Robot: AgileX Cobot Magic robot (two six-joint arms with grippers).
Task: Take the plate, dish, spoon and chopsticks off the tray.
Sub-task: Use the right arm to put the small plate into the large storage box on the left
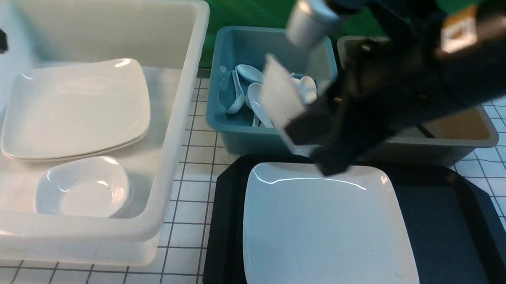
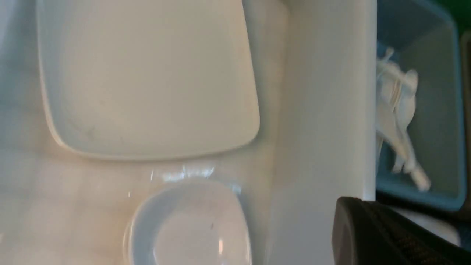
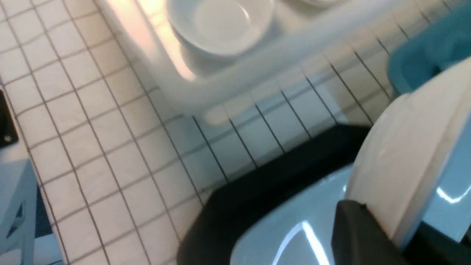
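We find the dish [image 1: 282,96] tilted in the air, grasped by the right claw [image 1: 309,140] above the far edge of the plate [image 1: 330,235]. The plate lies on the tray [image 1: 445,235]. The left claw [image 2: 386,239] hangs clenched over the white tub [image 1: 181,113].

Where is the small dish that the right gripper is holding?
Front view, centre: the dish, tilted in the right gripper, hangs above the far edge of the plate, close to the teal tub.

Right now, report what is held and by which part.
The right end effector grips the dish by its rim, tilted above the tray.
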